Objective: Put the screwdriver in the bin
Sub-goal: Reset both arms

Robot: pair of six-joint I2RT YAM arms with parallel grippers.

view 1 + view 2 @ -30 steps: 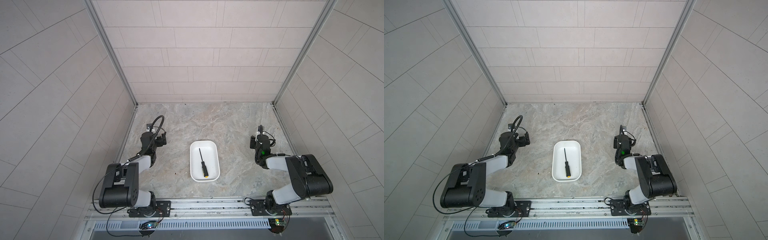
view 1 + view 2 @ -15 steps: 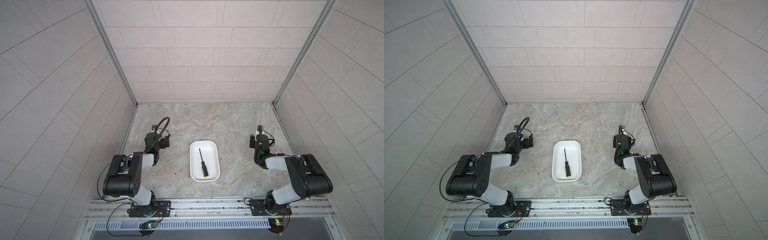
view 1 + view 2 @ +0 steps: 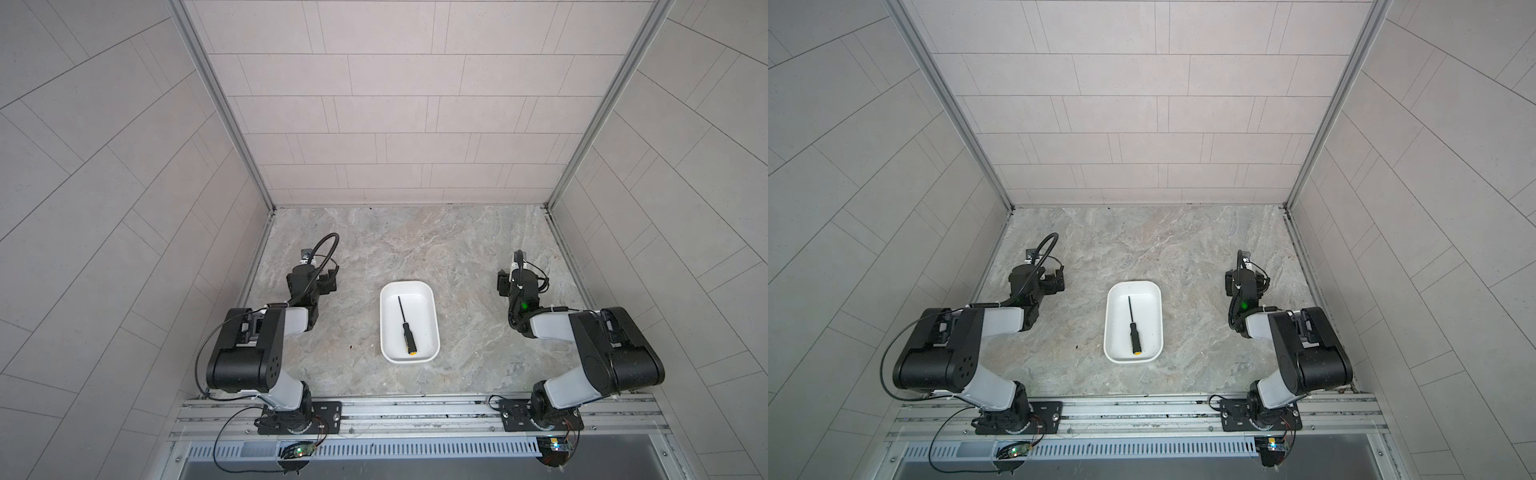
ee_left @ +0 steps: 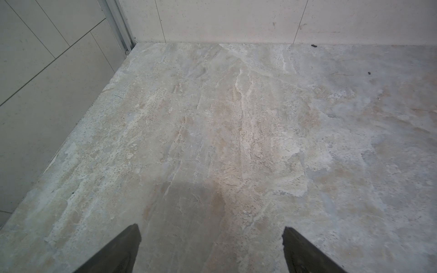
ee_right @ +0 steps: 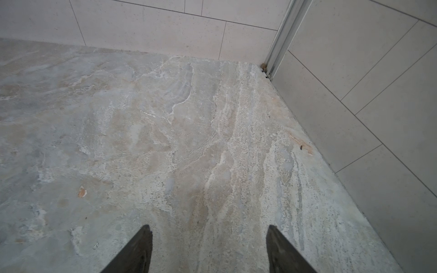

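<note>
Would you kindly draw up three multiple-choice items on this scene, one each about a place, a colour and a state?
1. Where is the screwdriver?
A. Inside the bin
B. Beside the bin
C. In a gripper

2. What colour is the end cap of its handle?
A. Red
B. Blue
C. Yellow

3. How is the left gripper?
A. Shut on the screwdriver
B. Open and empty
C. Shut on the bin's rim

Answers: 1 A, it lies flat within the white walls in both top views. 2 C, the handle's end shows yellow. 3 B, in the left wrist view its jaws stand apart with nothing between them.
</note>
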